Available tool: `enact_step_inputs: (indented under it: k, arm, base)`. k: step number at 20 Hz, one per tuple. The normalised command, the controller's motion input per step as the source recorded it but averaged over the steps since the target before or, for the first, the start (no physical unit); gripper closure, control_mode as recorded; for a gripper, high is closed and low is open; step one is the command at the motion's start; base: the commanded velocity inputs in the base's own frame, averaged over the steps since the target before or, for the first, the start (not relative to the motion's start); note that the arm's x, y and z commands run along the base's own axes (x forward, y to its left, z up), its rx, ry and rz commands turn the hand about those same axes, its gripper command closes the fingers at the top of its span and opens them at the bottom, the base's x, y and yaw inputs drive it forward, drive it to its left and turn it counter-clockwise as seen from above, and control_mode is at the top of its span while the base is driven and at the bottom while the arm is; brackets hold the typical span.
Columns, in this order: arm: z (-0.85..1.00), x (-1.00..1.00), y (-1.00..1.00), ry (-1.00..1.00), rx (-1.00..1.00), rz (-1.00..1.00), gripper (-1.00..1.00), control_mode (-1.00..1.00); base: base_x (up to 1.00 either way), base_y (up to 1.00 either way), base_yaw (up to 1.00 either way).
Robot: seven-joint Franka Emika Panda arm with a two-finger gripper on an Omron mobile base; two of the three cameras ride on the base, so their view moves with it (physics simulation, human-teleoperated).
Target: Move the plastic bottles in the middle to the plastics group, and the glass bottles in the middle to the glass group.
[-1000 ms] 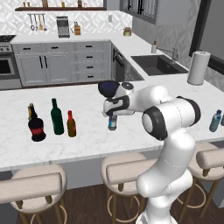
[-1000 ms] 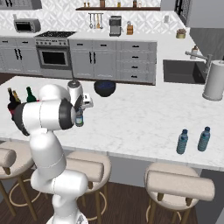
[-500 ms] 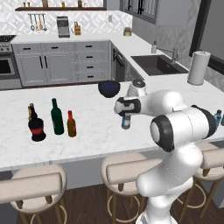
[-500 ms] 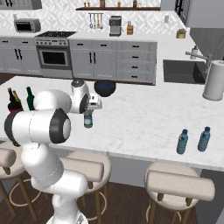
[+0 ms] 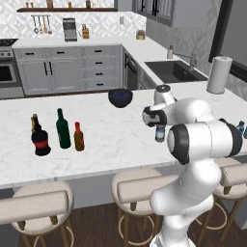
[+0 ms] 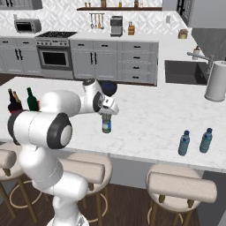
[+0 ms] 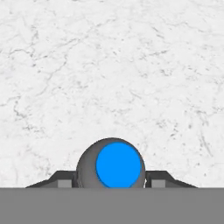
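Marble island [image 6: 145,119]: pincer [image 6: 106,115] carried water bottle [image 6: 106,124] rightward.

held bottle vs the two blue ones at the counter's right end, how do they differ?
The small clear bottle hangs in the tool, above the marble; the two blue bottles stand on the counter. It is clear with a blue band; they are bluish all over. It looks shorter than them. All are upright.

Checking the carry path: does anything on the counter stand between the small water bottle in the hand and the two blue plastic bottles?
Nothing visible does. The hand holds the water bottle above bare marble counter, and that stretch runs unbroken to the blue plastic bottles. The dark bowl sits behind, off the path.
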Motion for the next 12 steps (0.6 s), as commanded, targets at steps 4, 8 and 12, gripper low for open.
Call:
enact_step_inputs:
  k: [4,8,12]
  arm:
    - [0.16,-0.01,-0.85,0.12,0.0,-0.38,1.0,-1.0]
    - [0.16,-0.04,-0.82,0.08,0.0,-0.34,1.0,-1.0]
    - [0.03,0.0,-0.71,0.02,0.0,-0.28,1.0,-1.0]
  base:
    - [0.0,0.0,0.0]
    - [0.0,0.0,0.0]
    - [0.0,0.0,0.0]
